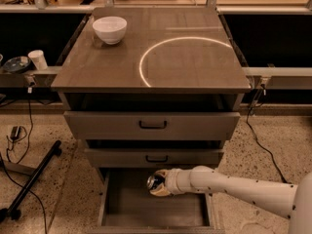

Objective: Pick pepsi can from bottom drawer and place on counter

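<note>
The bottom drawer [141, 209] is pulled open at the foot of the cabinet, showing a plain flat floor. My gripper [159, 185] reaches in from the right on a white arm and hangs over the drawer's rear part. It is shut on the pepsi can [154, 181], whose silver end faces the camera; part of the can is hidden by the fingers. The counter [195, 65] is the glossy grey-brown cabinet top above, with a bright curved ring of reflected light.
A white bowl [109, 29] stands on the counter's far left corner. The two upper drawers [152, 125] [157, 158] jut out slightly above the gripper. A white cup [37, 59] sits on a side ledge at left. A black stand leg [30, 183] and cables lie on the floor.
</note>
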